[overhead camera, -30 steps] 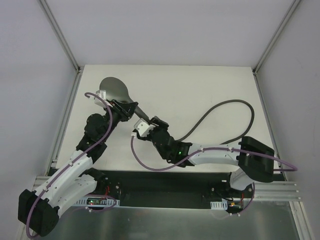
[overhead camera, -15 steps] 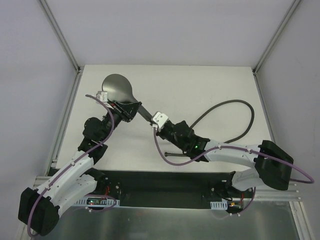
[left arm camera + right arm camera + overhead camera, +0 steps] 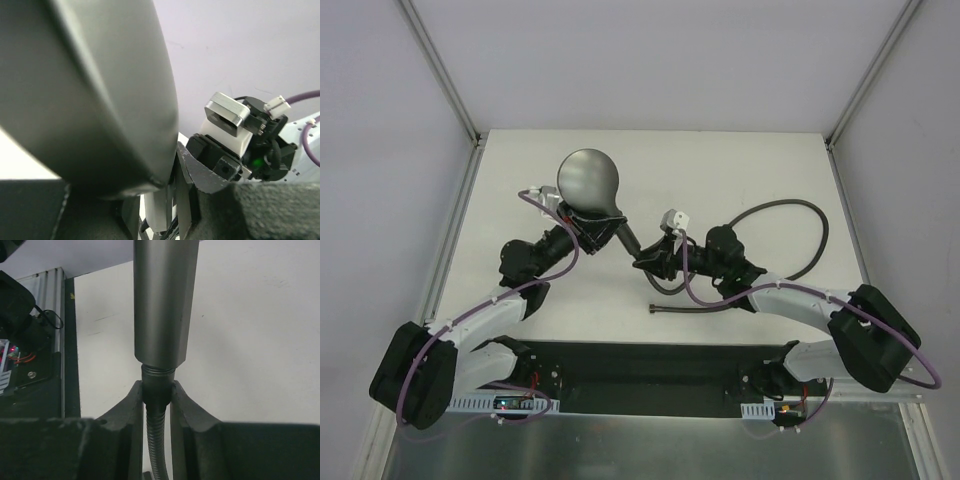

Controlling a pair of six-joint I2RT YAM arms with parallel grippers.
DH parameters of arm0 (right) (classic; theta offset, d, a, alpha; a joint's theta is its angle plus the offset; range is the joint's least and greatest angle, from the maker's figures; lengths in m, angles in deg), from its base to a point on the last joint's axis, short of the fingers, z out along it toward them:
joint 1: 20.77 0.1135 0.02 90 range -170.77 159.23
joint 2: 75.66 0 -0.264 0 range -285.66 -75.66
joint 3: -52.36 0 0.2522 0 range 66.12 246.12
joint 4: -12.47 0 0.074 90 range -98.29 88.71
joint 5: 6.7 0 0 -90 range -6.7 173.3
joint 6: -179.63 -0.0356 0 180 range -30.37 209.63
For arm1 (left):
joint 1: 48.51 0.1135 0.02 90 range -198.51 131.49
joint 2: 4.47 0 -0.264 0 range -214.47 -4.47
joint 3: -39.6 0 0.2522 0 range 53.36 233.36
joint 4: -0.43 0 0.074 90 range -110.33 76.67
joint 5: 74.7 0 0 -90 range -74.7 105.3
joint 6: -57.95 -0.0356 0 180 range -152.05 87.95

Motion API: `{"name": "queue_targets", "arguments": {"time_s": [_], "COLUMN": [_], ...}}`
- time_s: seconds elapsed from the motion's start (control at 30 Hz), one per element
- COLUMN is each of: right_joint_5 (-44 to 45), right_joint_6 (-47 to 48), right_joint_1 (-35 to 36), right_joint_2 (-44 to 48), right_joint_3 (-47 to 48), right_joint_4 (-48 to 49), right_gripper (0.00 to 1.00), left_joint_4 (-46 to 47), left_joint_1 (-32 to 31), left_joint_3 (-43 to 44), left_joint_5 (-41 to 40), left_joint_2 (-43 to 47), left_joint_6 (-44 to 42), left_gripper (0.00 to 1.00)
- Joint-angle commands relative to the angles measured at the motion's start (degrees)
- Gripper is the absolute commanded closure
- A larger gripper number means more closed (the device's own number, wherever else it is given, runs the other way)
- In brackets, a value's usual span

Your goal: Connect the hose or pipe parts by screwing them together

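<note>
Hose (image 3: 790, 205) is lying partly on the table (image 3: 740, 160). Nearest the arm bases, its free end (image 3: 657, 307) is resting flat on the white top and running off to the right under the right arm.

Just beyond that, the right gripper (image 3: 647, 260) is pinching the hose's other end. In the right wrist view its fingers (image 3: 131, 407) are standing narrow, pressing on either side of the dark fitting (image 3: 157, 390), and the ribbed hose is hanging down between them. The fitting is meeting the threaded tip (image 3: 157, 371) of the handle (image 3: 165, 300), in line with it. How far it is screwed on cannot be told.

Farther back and to the left, the left gripper (image 3: 603, 232) is clamping the shower head (image 3: 590, 182) at the upper part of its handle, just below the round head. The back of the head is facing up toward the overhead camera, and the handle is slanting down to the right into the right gripper. In the left wrist view the head is filling most of the picture.

Farthest out, the hose is curving in a wide loop over the right side of the table, well apart from the shower head.
</note>
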Motion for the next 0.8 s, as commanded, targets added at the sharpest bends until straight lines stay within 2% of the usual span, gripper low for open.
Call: {"name": "queue_targets", "arguments": {"time_s": [0.0, 0.07, 0.1, 0.17, 0.2, 0.23, 0.37, 0.43, 0.6, 0.7, 0.77], "right_joint_5": [-9.97, -8.47, -6.2, -2.86, 0.81, 3.63, 19.45, 30.95, 54.31, 63.21, 66.14], "right_joint_6": [-6.95, -6.6, -6.42, -5.9, -5.11, -3.45, 2.62, 7.52, 17.2, 23.88, 27.05], "right_joint_1": [-2.29, -2.56, -2.47, -2.29, -2.12, -1.16, 3.67, 8.06, 18.25, 22.39, 23.98], "right_joint_2": [1.78, 2.66, 3.62, 4.94, 6.51, 7.4, 10.92, 11.45, 7.08, 2.86, 0.56], "right_joint_3": [-1.63, -2.42, -3.29, -3.39, -3.39, -3.39, -2.69, -1.55, 2.93, 6.27, 8.55], "right_joint_4": [14.07, 13.29, 12.68, 8.47, 6.71, 3.04, -4.81, -7.7, -9.57, -7.55, -5.09], "right_gripper": [0.93, 0.76, 0.57, 0.38, 0.25, 0.2, 0.14, 0.13, 0.13, 0.13, 0.13], "left_joint_4": [17.1, 14.84, 12.73, 6.93, 0.2, -2.47, -11.97, -18.03, -25.34, -28.51, -31.13], "left_joint_1": [-0.68, -0.68, -0.68, -0.85, -0.77, -0.77, -0.94, -0.94, -1.12, -1.47, -1.56], "left_joint_3": [2.32, 2.85, 3.11, 4.34, 4.87, 5.48, 6.28, 7.07, 8.12, 8.48, 9.09], "left_joint_5": [5.98, 3.53, 2.3, -2.08, -3.76, -5.43, -13.17, -17.82, -23.63, -25.31, -26.71], "left_joint_2": [-2.63, -2.81, -2.38, -0.45, 0.34, 2.09, 6.15, 8.25, 10.72, 12.21, 13.18], "left_joint_6": [1.72, 1.99, 1.99, 0.94, -0.11, -0.73, -2.05, -1.79, -0.3, 1.19, 2.16], "left_gripper": [1.0, 1.0, 1.0, 1.0, 1.0, 1.0, 1.0, 1.0, 1.0, 1.0, 1.0]}}
